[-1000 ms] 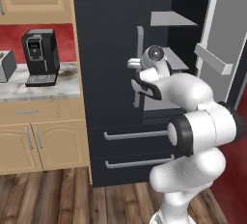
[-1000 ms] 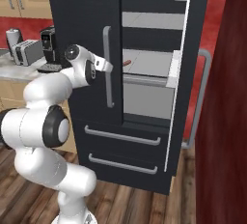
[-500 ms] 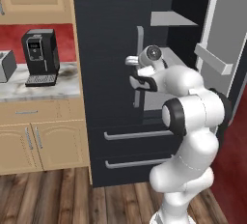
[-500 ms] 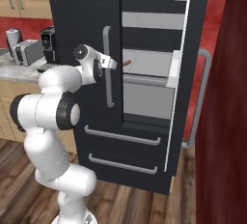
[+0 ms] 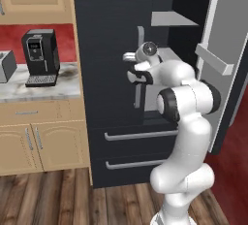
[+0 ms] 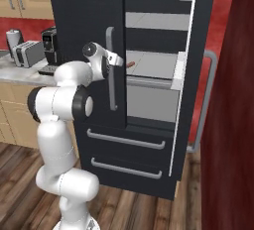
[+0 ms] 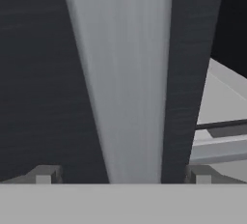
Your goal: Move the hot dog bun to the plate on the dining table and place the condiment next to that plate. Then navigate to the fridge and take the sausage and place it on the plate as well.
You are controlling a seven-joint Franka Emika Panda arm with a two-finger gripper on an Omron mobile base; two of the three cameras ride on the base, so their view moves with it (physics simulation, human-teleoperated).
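Fridge (image 6: 149,6) stands with its right door swung open, sausage (image 6: 130,65) on a pale shelf inside. Our gripper (image 7: 123,174), fingers spread wide and empty, faces the silvery handle (image 7: 120,83) of the shut left door.

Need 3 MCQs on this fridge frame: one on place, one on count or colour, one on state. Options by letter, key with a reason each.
1. Where is the sausage?
A. on a shelf inside the fridge
B. on the wall counter
C. on the floor

2. How many drawer handles run across the fridge below its doors?
A. one
B. two
C. four

3. How does the claw stand?
A. shut on the sausage
B. shut on nothing
C. open, fingertips either side of the vertical door handle

Key:
1 A: in the right base view the small reddish piece lies on the pale shelf seen through the open right door.
2 B: two silvery horizontal bars, one above the other, show in both base views.
3 C: the hand view has the fingertips far apart with the grey handle rising between them.
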